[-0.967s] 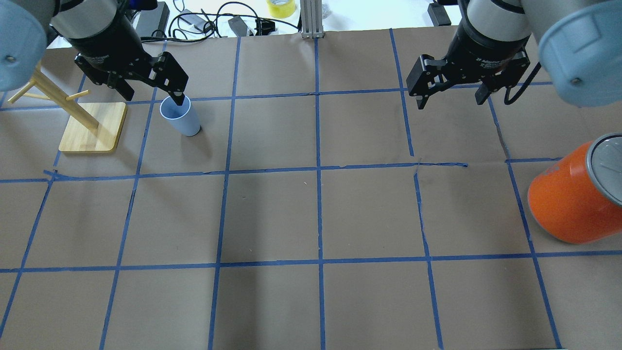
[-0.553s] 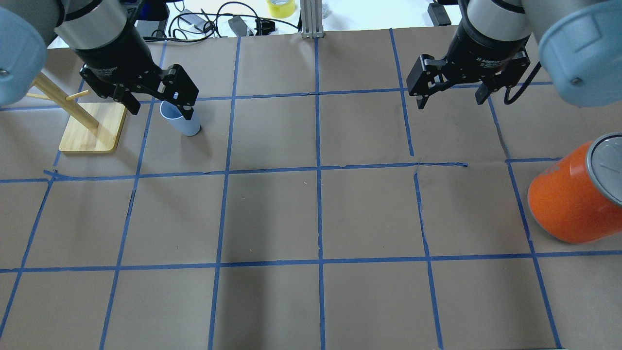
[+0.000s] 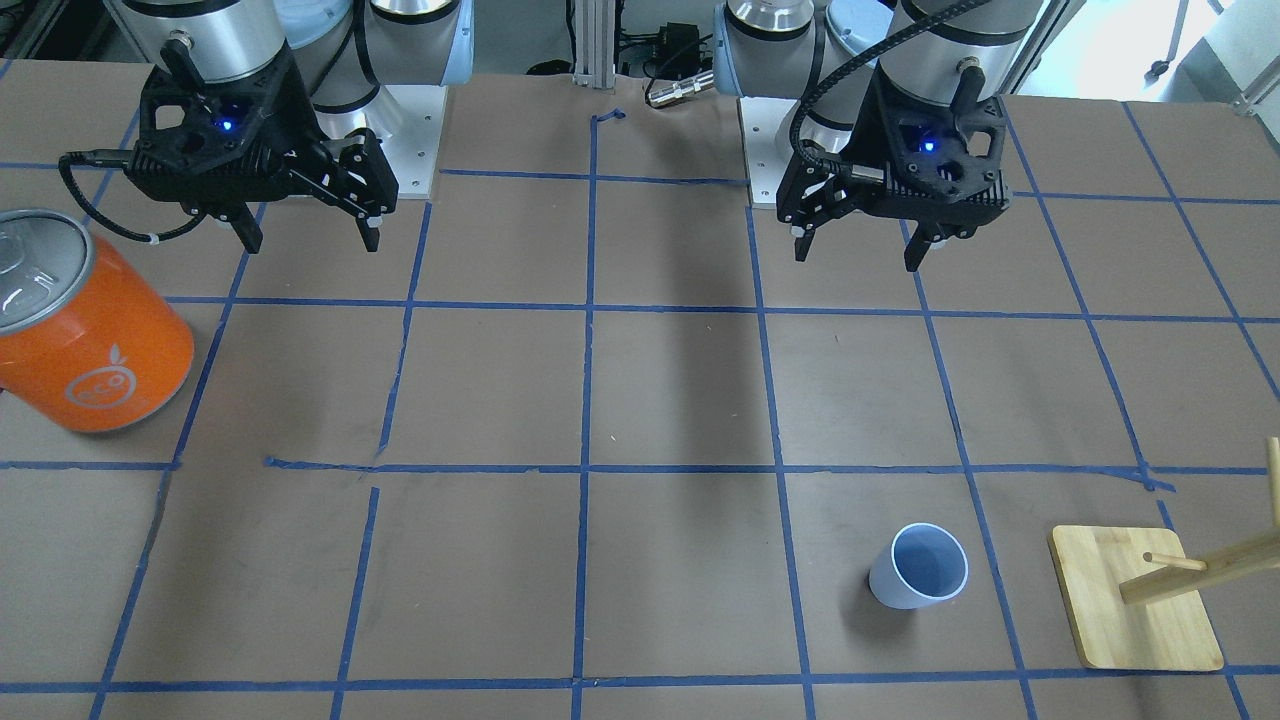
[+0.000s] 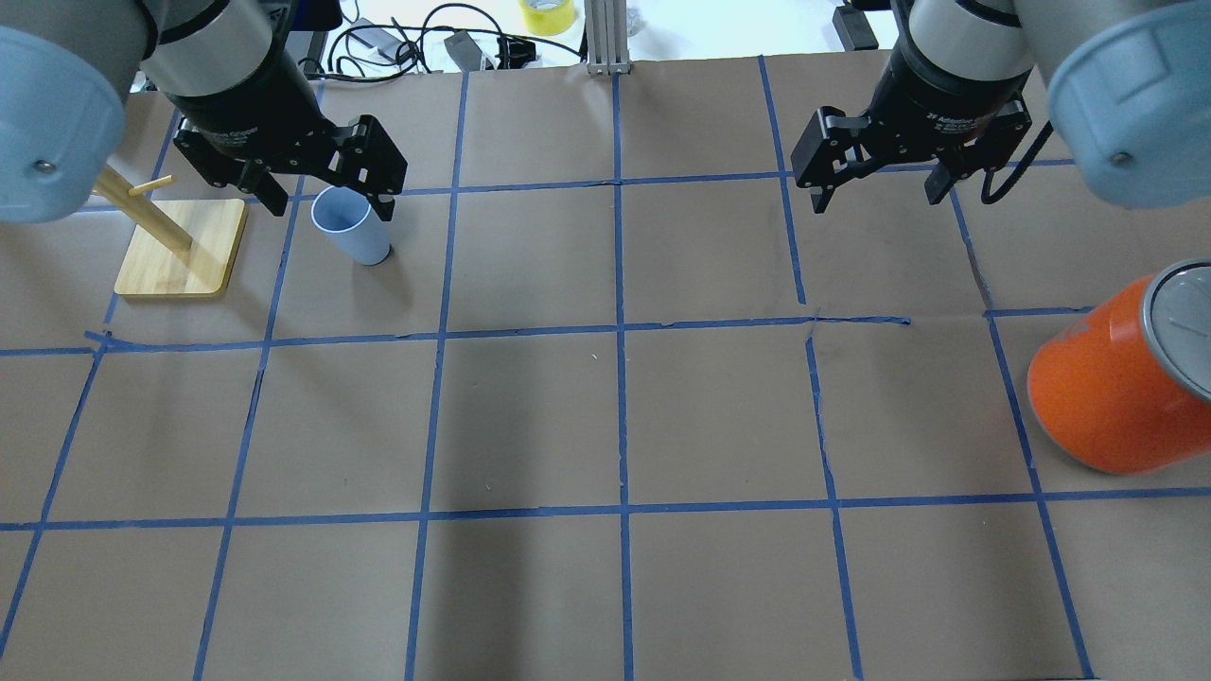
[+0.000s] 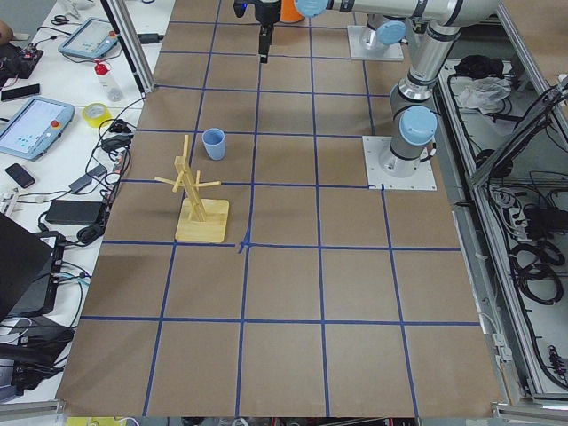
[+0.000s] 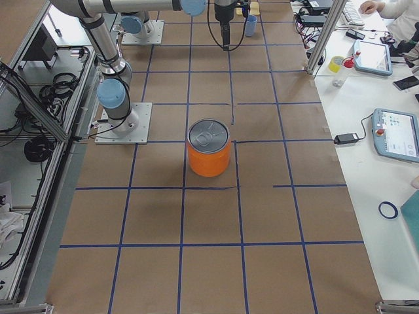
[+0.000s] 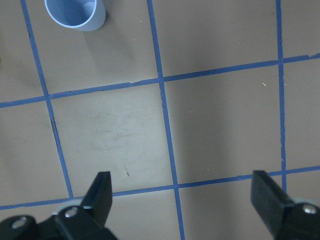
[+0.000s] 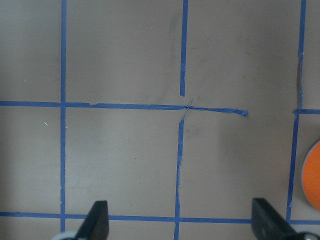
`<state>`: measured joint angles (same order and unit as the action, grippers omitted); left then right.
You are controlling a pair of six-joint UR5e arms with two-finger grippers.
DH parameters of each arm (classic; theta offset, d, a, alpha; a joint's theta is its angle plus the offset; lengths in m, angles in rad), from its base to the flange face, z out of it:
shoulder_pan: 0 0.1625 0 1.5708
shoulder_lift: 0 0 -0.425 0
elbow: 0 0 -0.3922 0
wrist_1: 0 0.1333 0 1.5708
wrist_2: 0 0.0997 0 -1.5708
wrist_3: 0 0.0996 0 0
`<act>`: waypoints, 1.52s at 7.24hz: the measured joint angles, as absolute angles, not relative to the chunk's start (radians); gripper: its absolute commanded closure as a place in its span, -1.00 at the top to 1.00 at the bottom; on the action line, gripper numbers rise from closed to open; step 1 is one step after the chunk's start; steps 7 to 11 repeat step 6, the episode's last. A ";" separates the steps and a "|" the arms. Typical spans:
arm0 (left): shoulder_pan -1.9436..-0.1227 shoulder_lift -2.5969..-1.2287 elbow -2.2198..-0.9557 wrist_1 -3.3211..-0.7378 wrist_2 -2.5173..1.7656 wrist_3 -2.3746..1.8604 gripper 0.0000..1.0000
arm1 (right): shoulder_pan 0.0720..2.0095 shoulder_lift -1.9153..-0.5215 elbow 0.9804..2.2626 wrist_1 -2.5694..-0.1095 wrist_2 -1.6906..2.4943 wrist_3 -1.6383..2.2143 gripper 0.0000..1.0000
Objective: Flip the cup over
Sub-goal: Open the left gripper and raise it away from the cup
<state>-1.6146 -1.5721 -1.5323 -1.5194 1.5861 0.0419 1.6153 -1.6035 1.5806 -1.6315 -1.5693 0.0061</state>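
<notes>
The cup (image 4: 352,230), a small pale blue-grey tumbler, stands upright with its mouth up on the brown paper, next to the wooden rack; it also shows in the front view (image 3: 920,578) and at the top left of the left wrist view (image 7: 75,12). My left gripper (image 4: 331,204) is open and empty, raised well above the table and apart from the cup; in the front view (image 3: 856,256) it hangs nearer my base than the cup. My right gripper (image 4: 878,199) is open and empty, high over the far right squares, and shows in the front view (image 3: 311,240).
A large orange can (image 4: 1107,388) with a silver lid stands at the right edge. A wooden peg rack (image 4: 180,246) on a square base stands just left of the cup. Blue tape lines grid the paper. Cables and a tape roll lie beyond the far edge.
My left gripper has shifted right. The cup stays upright in place. The right arm has not moved.
</notes>
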 measured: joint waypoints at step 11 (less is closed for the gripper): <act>-1.600 -1.567 -1.535 -1.463 1.585 -0.041 1.00 | 1.615 -1.604 1.581 -1.630 -1.570 0.003 1.00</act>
